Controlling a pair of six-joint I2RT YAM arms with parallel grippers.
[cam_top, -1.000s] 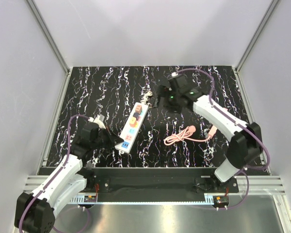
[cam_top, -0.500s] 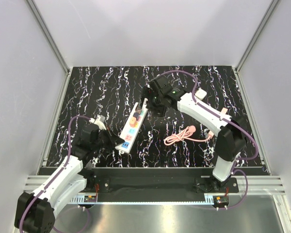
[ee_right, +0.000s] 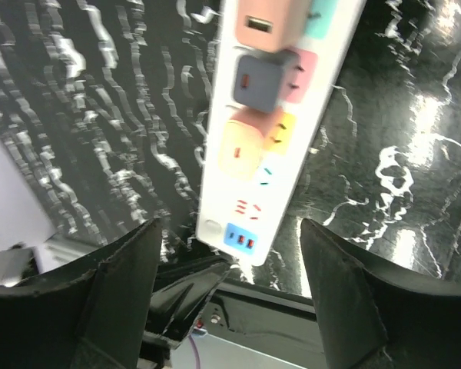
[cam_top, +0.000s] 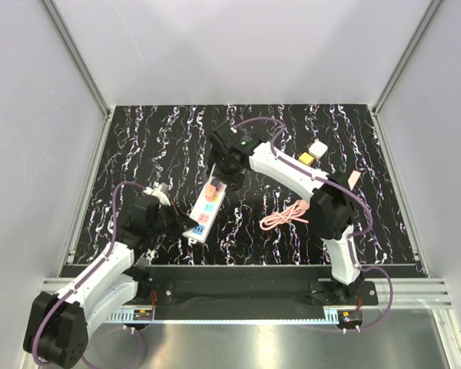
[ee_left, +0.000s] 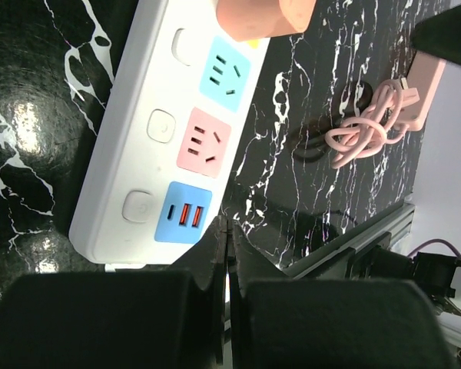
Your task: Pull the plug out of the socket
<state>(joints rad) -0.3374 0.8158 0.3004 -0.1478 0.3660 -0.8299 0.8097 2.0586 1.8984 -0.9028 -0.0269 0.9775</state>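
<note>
The power strip (cam_top: 207,204) is lying slantwise on the black marbled mat (cam_top: 138,146), left of the middle. Its far end is pointing toward the far right and its near end toward the left arm. Three plugs are sitting in its far half: a peach plug (ee_right: 263,23) farthest out, a grey-blue plug (ee_right: 260,80) next to it, and an orange plug (ee_right: 241,150) closest to the bare outlets.

The right gripper (ee_right: 230,231) is hovering over the far part of the strip with its fingers (ee_right: 119,292) spread wide. In the wrist view they are standing one on each side of the strip and touching none of the plugs. The left gripper (ee_left: 224,231) is sitting low at the strip's near end, just beside the blue USB patch (ee_left: 183,213). Its jaws are pressing together with nothing seen between them.

A coiled pink cable (cam_top: 286,214) is lying to the right of the strip, well apart from it. A small white cube (cam_top: 317,147) and a yellow piece (cam_top: 305,158) are resting near the far right of the mat.
</note>
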